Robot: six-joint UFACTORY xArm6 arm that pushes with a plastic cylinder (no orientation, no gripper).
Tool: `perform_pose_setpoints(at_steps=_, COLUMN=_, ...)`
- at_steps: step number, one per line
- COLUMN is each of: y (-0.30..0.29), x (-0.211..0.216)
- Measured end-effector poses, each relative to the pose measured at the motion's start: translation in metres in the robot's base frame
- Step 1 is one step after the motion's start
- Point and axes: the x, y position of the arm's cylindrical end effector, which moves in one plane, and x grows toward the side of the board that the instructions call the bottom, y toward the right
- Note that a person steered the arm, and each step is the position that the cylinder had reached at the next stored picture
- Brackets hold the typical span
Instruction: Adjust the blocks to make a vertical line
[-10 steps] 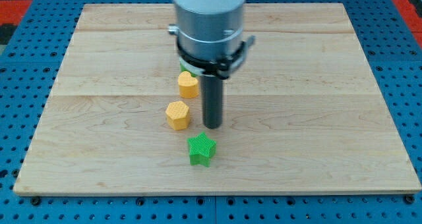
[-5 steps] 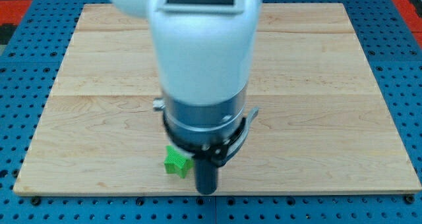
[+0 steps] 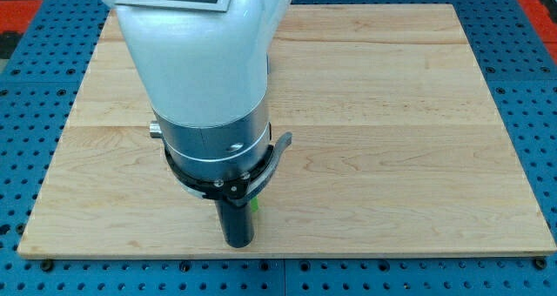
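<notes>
My tip rests near the bottom edge of the wooden board, left of centre. Only a thin sliver of the green star block shows, just to the right of the rod and slightly above the tip; whether they touch cannot be told. The arm's white and grey body covers the middle left of the board. The two yellow blocks are hidden behind it.
The board lies on a blue pegboard surface. The board's bottom edge runs just below my tip.
My tip has moved down and to the left, from beside the yellow blocks to the bottom edge. The green star was pushed down and left. The arm now hides the yellow blocks.
</notes>
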Motion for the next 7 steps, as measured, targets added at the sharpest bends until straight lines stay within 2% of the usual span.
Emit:
perform_pose_setpoints(at_steps=2, y=-0.095, x=-0.016)
perform_pose_setpoints(at_steps=3, y=-0.076, x=-0.063)
perform_pose_setpoints(at_steps=4, y=-0.052, x=-0.07)
perform_pose_setpoints(at_steps=5, y=-0.066, x=-0.08)
perform_pose_setpoints(at_steps=6, y=-0.064, x=-0.097)
perform_pose_setpoints(at_steps=7, y=-0.05, x=-0.097)
